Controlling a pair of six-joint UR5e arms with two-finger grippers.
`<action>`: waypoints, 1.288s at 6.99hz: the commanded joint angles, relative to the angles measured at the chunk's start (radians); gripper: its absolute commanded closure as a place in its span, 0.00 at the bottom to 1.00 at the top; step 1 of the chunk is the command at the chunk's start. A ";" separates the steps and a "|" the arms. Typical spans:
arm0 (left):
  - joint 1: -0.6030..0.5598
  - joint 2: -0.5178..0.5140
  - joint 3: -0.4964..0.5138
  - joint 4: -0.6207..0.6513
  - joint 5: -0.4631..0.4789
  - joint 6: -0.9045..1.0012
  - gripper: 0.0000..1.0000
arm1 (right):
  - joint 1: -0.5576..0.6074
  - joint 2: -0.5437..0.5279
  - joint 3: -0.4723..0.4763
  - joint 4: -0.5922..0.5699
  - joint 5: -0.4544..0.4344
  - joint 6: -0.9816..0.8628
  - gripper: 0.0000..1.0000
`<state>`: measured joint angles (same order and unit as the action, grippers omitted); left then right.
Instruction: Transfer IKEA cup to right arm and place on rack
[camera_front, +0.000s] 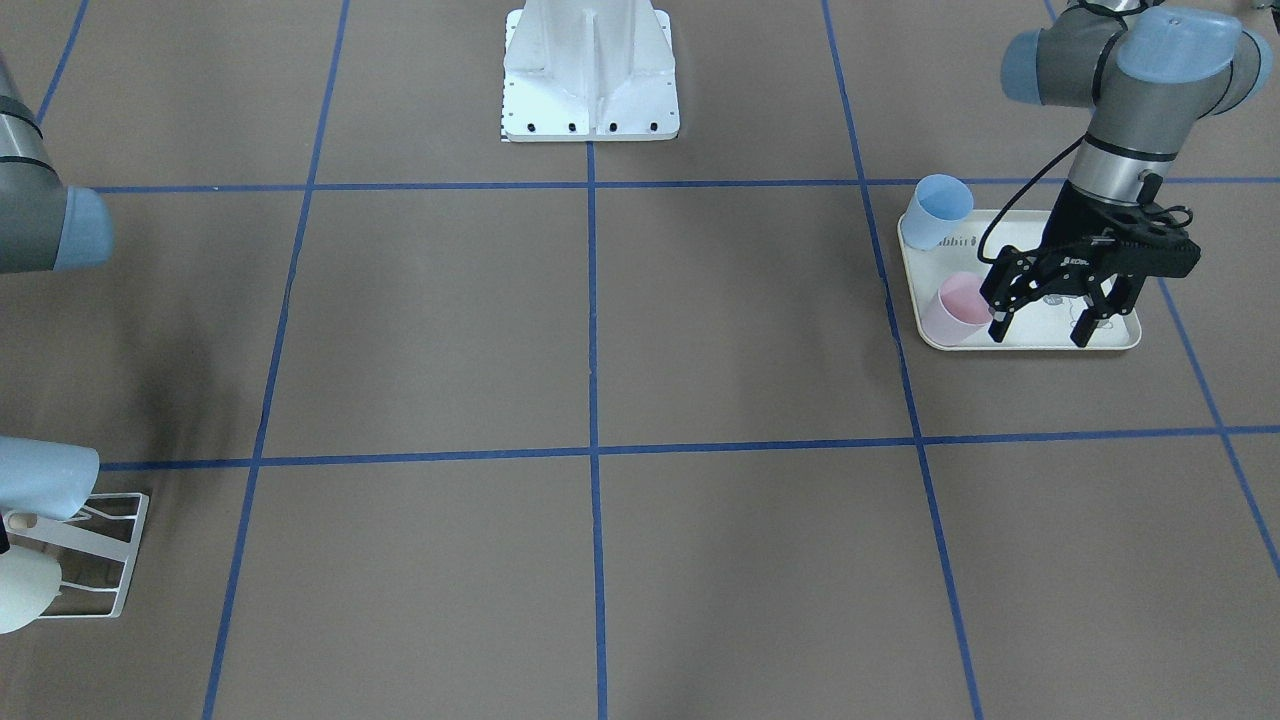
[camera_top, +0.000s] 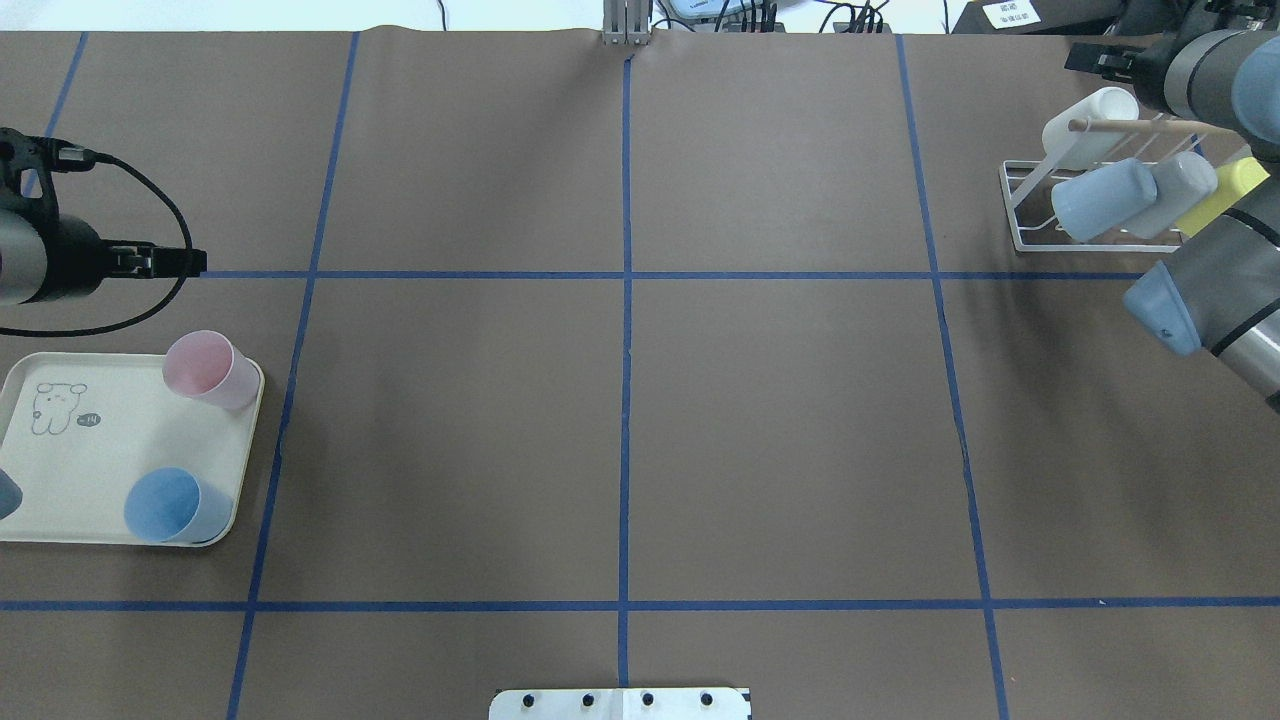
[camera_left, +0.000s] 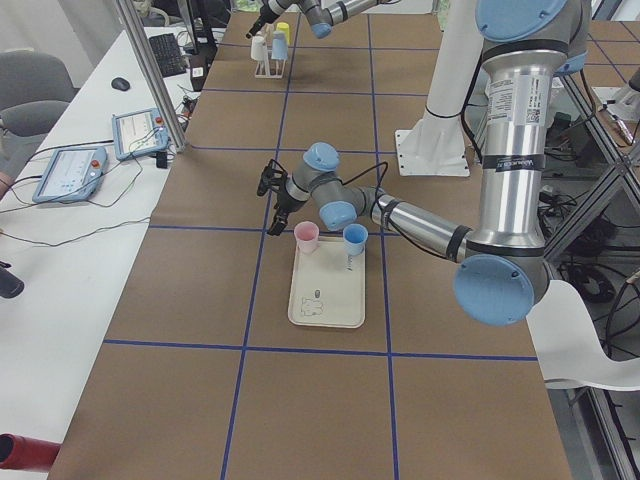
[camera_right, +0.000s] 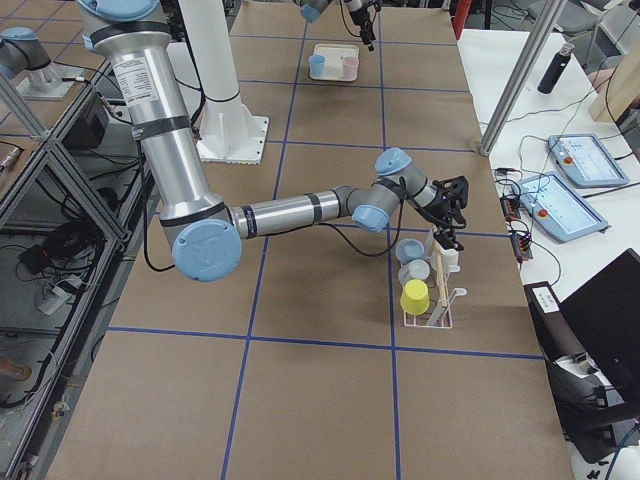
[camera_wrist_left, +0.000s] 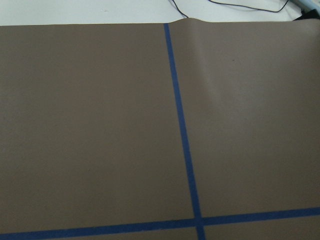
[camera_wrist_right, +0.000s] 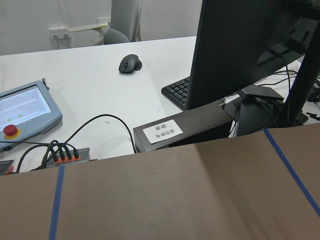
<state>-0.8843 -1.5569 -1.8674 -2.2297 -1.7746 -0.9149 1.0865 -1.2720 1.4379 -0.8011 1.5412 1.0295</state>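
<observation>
My left gripper, fingers spread, hovers near the pink cup by the left edge of the worktop; an off-centre descent could topple it.

Desk is covered in brown paper and gridded with blue tape. A white bench is set along the far edge. On it are seen a black monitor, keyboard, mouse, a touchscreen pendant and cables. A grey chair is placed behind, before a white wall. An aluminium post is stood at the bench edge. Light is even and shadows are soft.
</observation>
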 joint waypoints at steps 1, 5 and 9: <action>0.002 0.018 0.007 -0.001 -0.011 -0.002 0.00 | 0.003 -0.018 -0.002 0.063 -0.003 0.006 0.00; 0.001 0.020 0.024 -0.004 -0.011 0.005 0.00 | 0.001 -0.026 0.001 0.082 -0.004 0.006 0.00; -0.126 0.009 0.043 0.168 -0.159 0.183 0.00 | 0.000 -0.001 -0.001 0.082 0.037 0.001 0.00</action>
<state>-0.9259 -1.5412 -1.8323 -2.1748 -1.8378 -0.8426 1.0871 -1.2872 1.4374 -0.7160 1.5521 1.0329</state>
